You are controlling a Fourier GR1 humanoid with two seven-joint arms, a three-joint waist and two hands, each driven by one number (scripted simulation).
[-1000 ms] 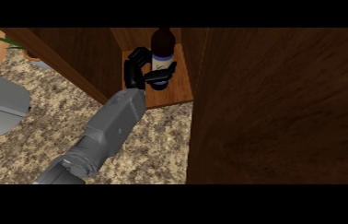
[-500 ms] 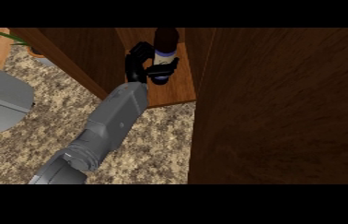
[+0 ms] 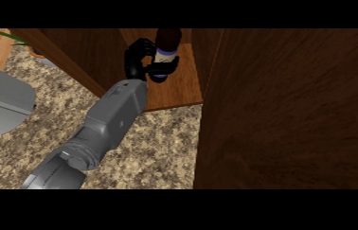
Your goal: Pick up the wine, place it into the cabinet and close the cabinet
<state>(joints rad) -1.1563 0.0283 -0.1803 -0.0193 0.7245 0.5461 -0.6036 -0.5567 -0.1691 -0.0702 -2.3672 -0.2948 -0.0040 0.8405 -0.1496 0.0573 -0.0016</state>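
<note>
My left hand (image 3: 142, 59) curls round the wine bottle (image 3: 166, 49) well inside the cabinet, with bare shelf (image 3: 174, 89) between it and the front edge.

Speckled beige-brown stone counter (image 3: 161, 144) fills the lower middle and left of the head view. Grey rounded object (image 3: 13, 106) at the left edge, sitting on the counter, cut off by the frame; possibly a sink or an appliance, can't tell. Green plant leaves (image 3: 15, 39) poke in at the top left corner, just above a small greyish thing (image 3: 40, 62) on the counter, too small to identify. Thin strip of light wood (image 3: 4, 47) along the far left edge, beside the leaves.
</note>
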